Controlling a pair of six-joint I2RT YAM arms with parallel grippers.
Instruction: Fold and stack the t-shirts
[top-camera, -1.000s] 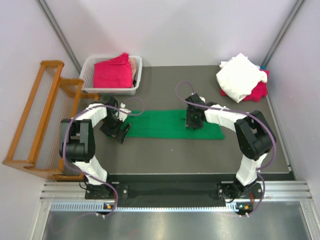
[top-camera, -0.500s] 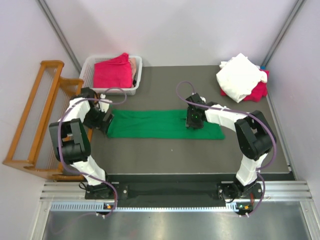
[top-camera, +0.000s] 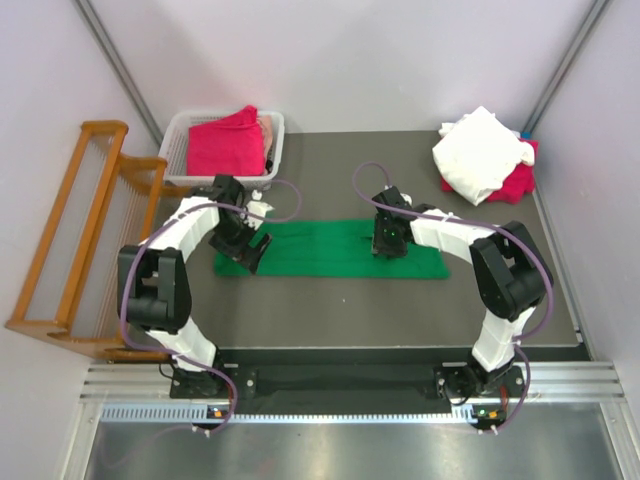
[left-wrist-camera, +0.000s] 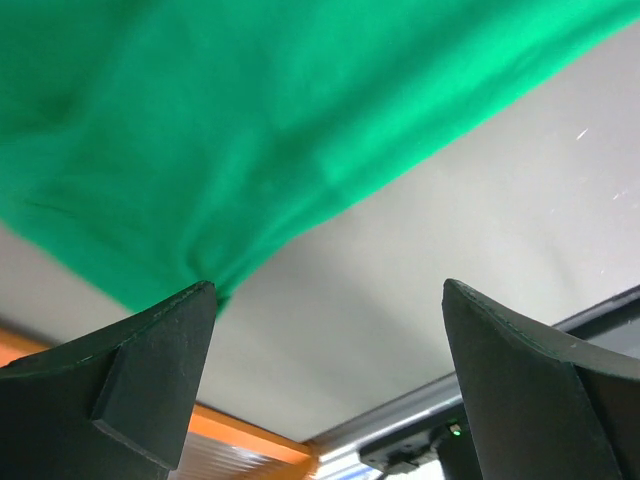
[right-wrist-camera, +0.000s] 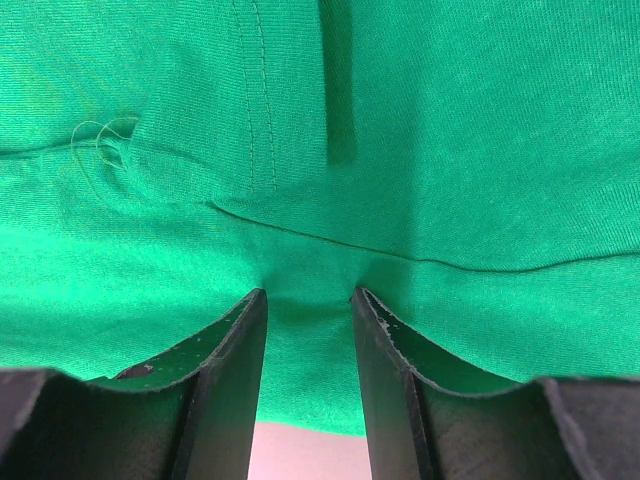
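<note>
Dark grey table (top-camera: 330, 310), pale walls all round. The green t-shirt (top-camera: 320, 250) lies mid-table as a long flat strip. Left gripper (top-camera: 250, 255) hangs over its left end with fingers spread wide, nothing in them. Right gripper (right-wrist-camera: 308, 300) is down on the right part, fingers pulled close on a pucker of the cloth. White t-shirt (top-camera: 480, 155) is heaped on a crimson t-shirt (top-camera: 520, 182) at the far right corner, and another red t-shirt (top-camera: 222, 145) sits in the basket (top-camera: 175, 135)

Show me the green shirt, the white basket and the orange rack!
green shirt (top-camera: 320, 250), top view, middle of the flat cloth.
white basket (top-camera: 173, 143), top view, its left wall.
orange rack (top-camera: 104, 129), top view, its far top bar.
</note>
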